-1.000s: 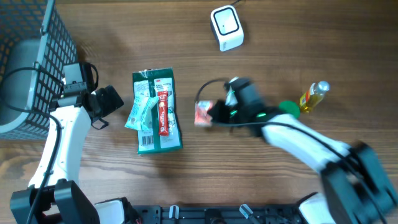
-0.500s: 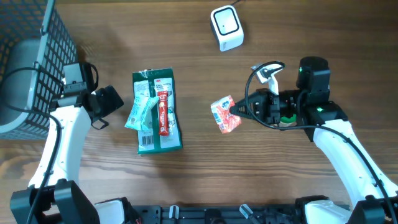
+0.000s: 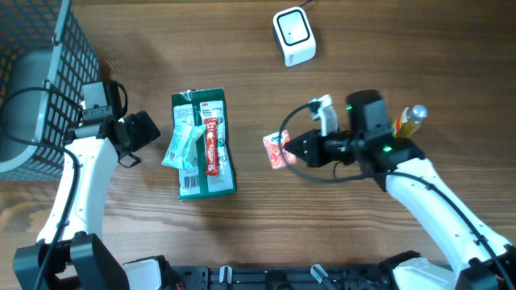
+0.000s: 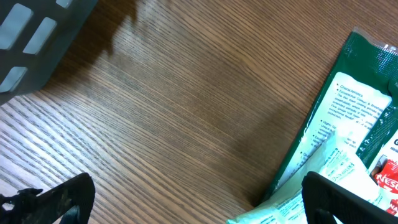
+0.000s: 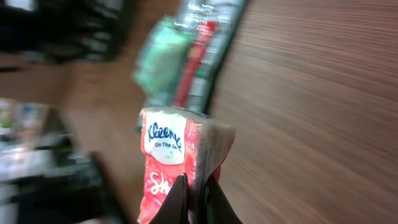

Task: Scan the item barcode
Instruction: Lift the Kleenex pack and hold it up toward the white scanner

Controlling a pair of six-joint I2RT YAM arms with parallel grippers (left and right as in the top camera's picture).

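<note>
Right jaws are pinching shut on the tissue pack [image 3: 276,151], holding it above the worktop [image 3: 242,234] (scanner [image 3: 293,35] well apart); left jaws are gaping wide, empty, beside the pouches [image 3: 203,165].

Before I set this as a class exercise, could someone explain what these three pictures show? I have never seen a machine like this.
It is a robot at a wooden table: two arms, each ending in a two-finger claw. One picture looks down from above; the other two come from a camera on each wrist. The right claw is shut on a red Kleenex tissue pack. The left claw is open and empty, beside a pile of green packets. Also on the table: a white scanner, a dark mesh basket and a small yellow bottle.
</note>
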